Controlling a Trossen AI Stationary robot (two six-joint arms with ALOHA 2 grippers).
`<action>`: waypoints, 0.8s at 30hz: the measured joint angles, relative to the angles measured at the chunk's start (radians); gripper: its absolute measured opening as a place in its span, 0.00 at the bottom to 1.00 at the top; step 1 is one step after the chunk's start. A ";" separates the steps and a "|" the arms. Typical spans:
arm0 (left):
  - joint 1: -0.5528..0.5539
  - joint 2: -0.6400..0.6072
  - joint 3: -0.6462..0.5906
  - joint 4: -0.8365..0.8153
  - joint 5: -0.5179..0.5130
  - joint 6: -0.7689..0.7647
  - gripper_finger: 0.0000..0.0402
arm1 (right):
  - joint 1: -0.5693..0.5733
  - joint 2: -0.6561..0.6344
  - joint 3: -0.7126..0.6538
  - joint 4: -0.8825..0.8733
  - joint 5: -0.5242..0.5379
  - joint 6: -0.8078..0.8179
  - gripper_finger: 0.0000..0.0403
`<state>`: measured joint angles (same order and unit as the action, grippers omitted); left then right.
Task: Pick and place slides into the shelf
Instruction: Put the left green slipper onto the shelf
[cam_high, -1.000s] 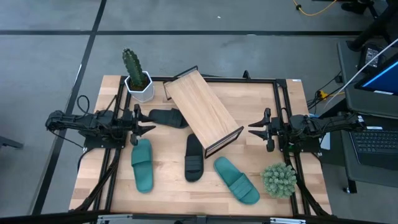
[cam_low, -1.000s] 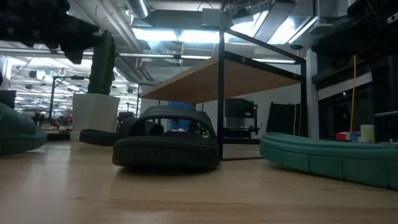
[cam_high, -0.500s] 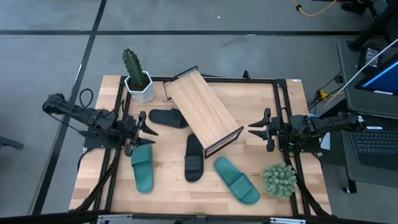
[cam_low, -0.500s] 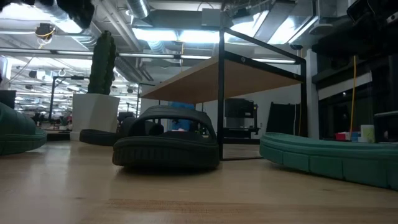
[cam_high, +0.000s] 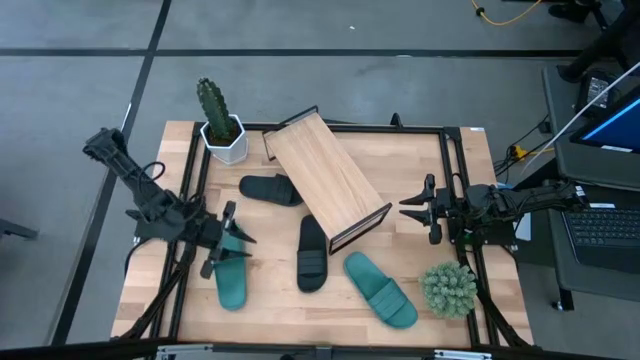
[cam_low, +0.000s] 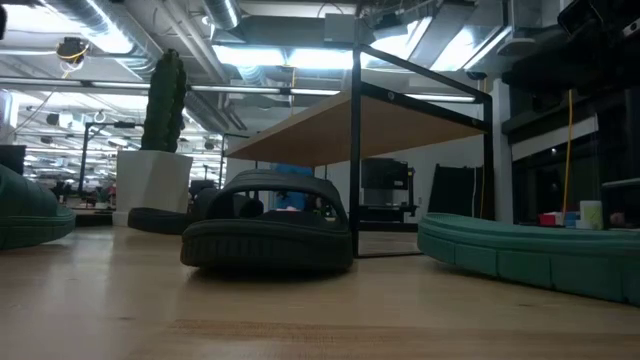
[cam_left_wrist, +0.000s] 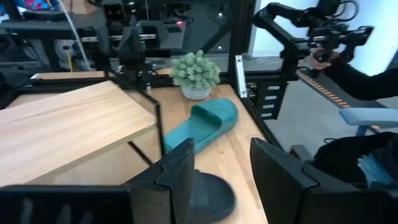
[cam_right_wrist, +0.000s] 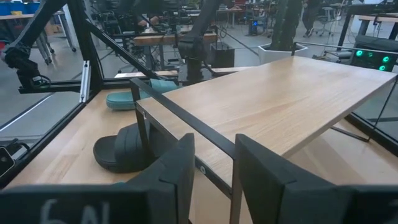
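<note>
Four slides lie flat on their soles on the tabletop. One teal slide is near left, another teal slide near right. One black slide is left of the shelf, and another black slide is before its near end. The shelf stands slanted at the table's middle. My left gripper is open in the air above the left teal slide's far end, touching nothing; its wrist view shows the gap. My right gripper waits open at the right, pointing at the shelf.
A cactus in a white pot stands at the far left corner. A small green plant stands at the near right. A black frame rail runs around the table. A person's arm shows beyond the table's near side.
My left gripper has swung from beside the left black slide toward the table's near edge and has risen. It has turned toward the near right and now hangs over the left teal slide's far end. It has left the low view upward. The slides have kept still.
</note>
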<state>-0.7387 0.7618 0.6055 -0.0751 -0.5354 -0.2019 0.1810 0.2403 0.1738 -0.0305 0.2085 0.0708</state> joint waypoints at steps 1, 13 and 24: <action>-0.021 0.012 0.008 0.002 -0.015 -0.011 0.36 | 0.000 0.000 0.000 0.000 0.000 0.000 0.29; -0.143 0.238 0.148 -0.043 -0.167 -0.259 0.36 | 0.000 0.000 0.000 0.000 -0.001 0.000 0.29; -0.189 0.523 0.471 -0.293 -0.180 -0.348 0.36 | 0.000 0.000 0.000 0.000 -0.014 0.000 0.29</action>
<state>-0.9281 1.2849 1.0767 -0.3685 -0.7149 -0.5497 0.1806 0.2401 0.1738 -0.0303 0.1946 0.0711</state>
